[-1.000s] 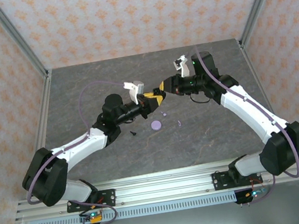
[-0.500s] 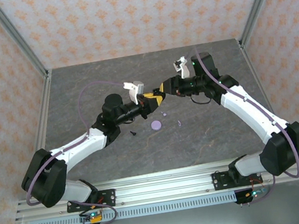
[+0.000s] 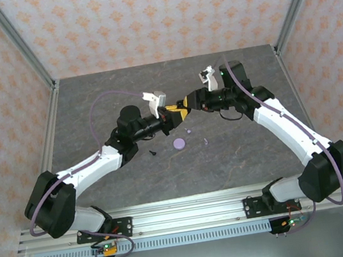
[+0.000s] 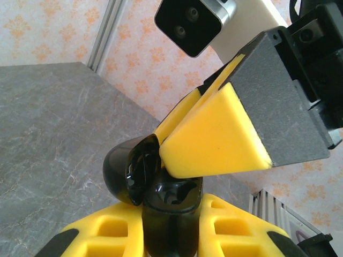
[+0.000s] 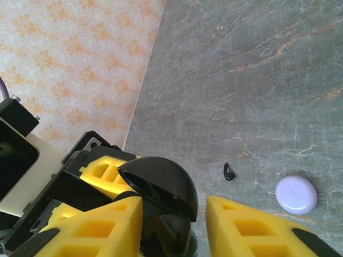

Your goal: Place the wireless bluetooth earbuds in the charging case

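**Above the table, two arms meet over an open case**

On the grey table (image 3: 92, 114), not in the case, lie the earbuds that can be made out. A black earbud (image 5: 229, 172) with a short stem rests near a lavender disc (image 5: 296, 195). Two pale lavender earbuds (image 3: 188, 130) lie just beyond the disc.

The black charging case (image 4: 169, 214) is raised well clear of them. The left gripper (image 3: 170, 114) clamps it by the body between its yellow pads, apparently so that the mouth faces the other arm. The domed lid (image 5: 161, 184) is swung back.

The right gripper (image 3: 182, 106) meets the case from the opposite side. Its jaws are parted to a narrow span around the lid, and its own wrist view shows a gap on one side. One pad lies against the rim where lid meets body.

The arrangement reads as one arm acting as a vice while the other props the lid and steadies the case. Whether a bud already sits in a socket is hidden behind that pad.

With buds lying loose on the table, the job looks to be in its early part. The next move would probably call for the right gripper to leave the lid and go down for the stemmed bud. It is small and lies flat, an awkward pick for broad foam pads.
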